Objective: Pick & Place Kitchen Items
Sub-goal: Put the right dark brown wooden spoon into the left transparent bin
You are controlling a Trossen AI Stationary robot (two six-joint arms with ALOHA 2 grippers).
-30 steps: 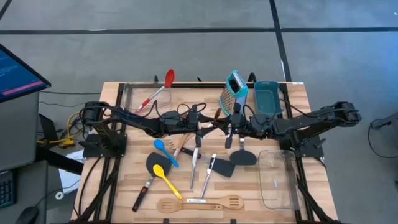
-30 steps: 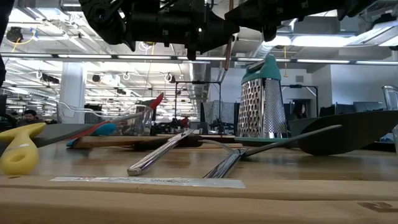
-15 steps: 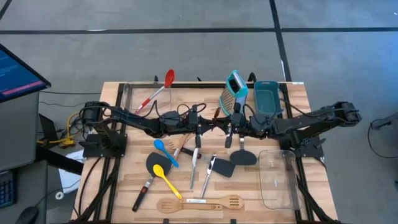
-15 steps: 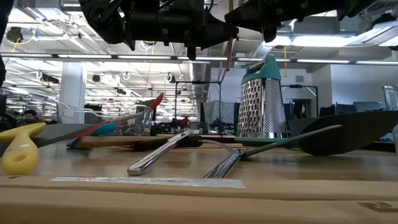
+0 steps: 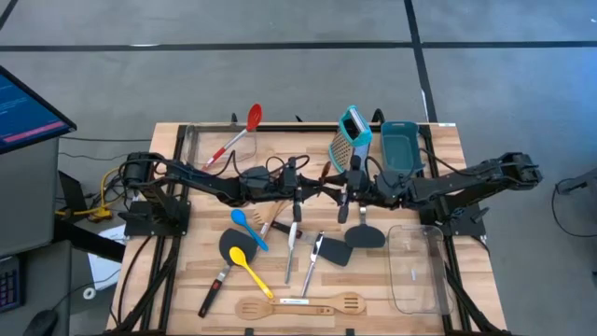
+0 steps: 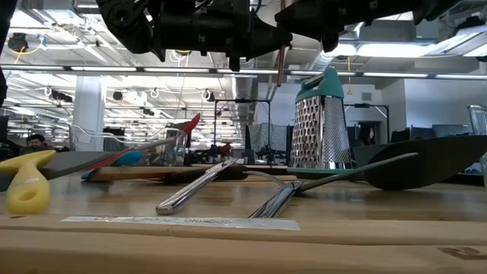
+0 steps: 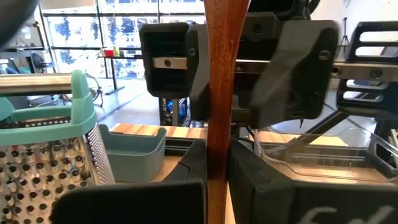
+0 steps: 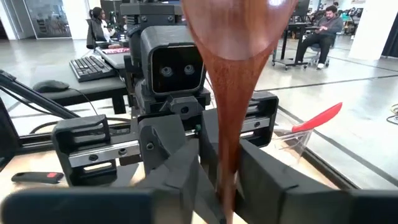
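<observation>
**Wooden bench, one spoon raised between two arms**

Butcher-block bench (image 5: 373,299) is standing on a grey floor, with both arms reaching in to meet above its middle. Between them a wooden spoon (image 7: 221,93) is hanging upright in the air, clear of the boards. The left end effector (image 7: 216,163) is clamping shut on the spoon's handle. The right end effector (image 8: 224,177) is sitting around the same handle just opposite, and whether it is gripping or letting go I cannot tell.

Below and around them the other items are lying loose:
- a teal box grater (image 5: 351,138) is standing at the far edge, just beside a teal bin (image 5: 399,146)
- a red spoon (image 5: 244,129) is leaning at the far left
- blue (image 5: 246,226) and yellow (image 5: 247,266) spoons, metal cutlery (image 5: 293,245) and black spatulas (image 5: 359,235) are resting mid-bench
- a wooden slotted spatula (image 5: 308,305) is lying along the near edge
</observation>
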